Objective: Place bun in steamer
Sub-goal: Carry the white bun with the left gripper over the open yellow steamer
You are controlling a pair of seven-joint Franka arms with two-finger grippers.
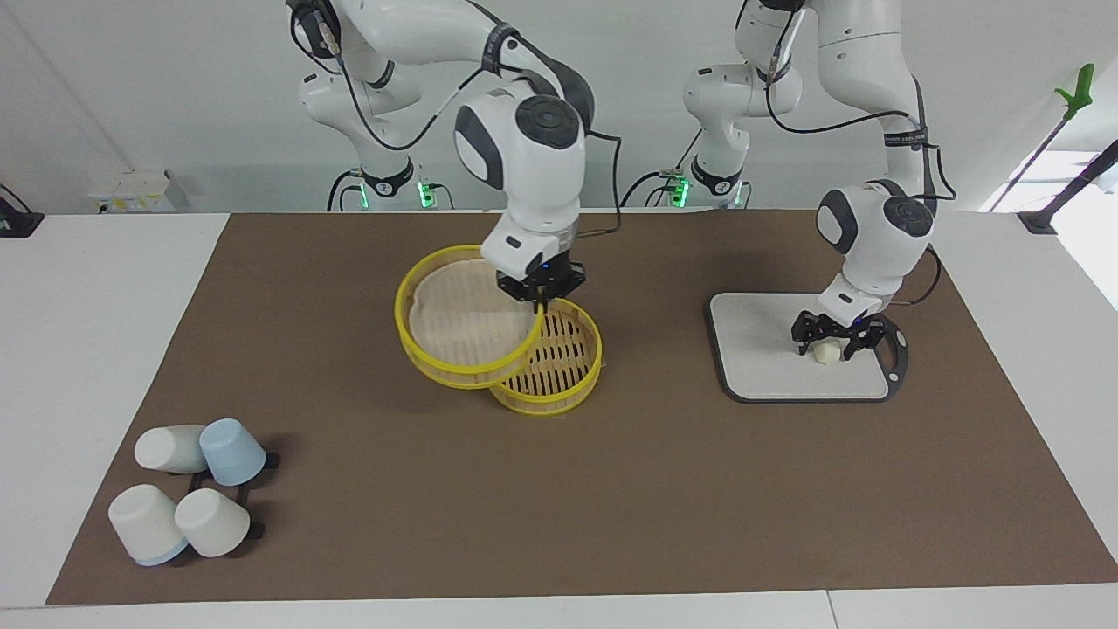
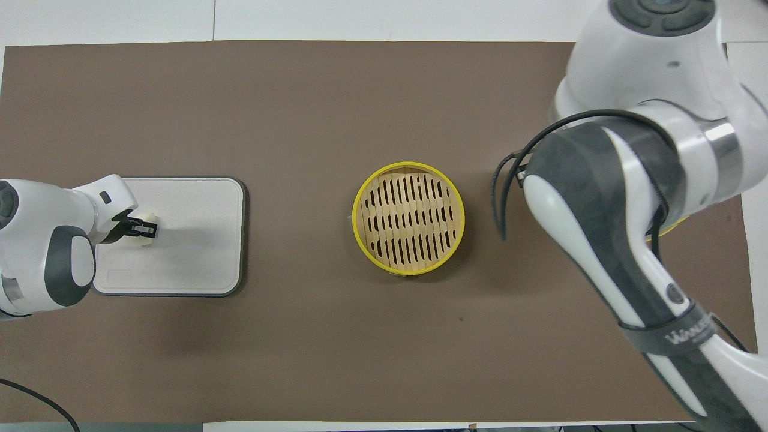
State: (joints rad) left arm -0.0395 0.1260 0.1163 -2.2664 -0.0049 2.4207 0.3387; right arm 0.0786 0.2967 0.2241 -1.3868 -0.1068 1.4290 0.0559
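Note:
The bun (image 1: 825,353) lies on a white board with a dark rim (image 1: 760,358) toward the left arm's end of the table. My left gripper (image 1: 824,345) is low over the board, open, with a finger on each side of the bun; both show in the overhead view, gripper (image 2: 143,228) and bun (image 2: 148,219). The steamer (image 1: 555,371) with its bare slatted floor sits mid-table, in full view from overhead (image 2: 408,217). My right gripper (image 1: 541,297) is shut on the rim of the steamer's lid and holds it tilted above the table beside the steamer.
Several white and pale blue cups (image 1: 212,521) lie on a black rack at the right arm's end of the table, farther from the robots. The brown mat (image 1: 611,489) covers the table. In the overhead view the right arm (image 2: 606,228) hides the lifted lid.

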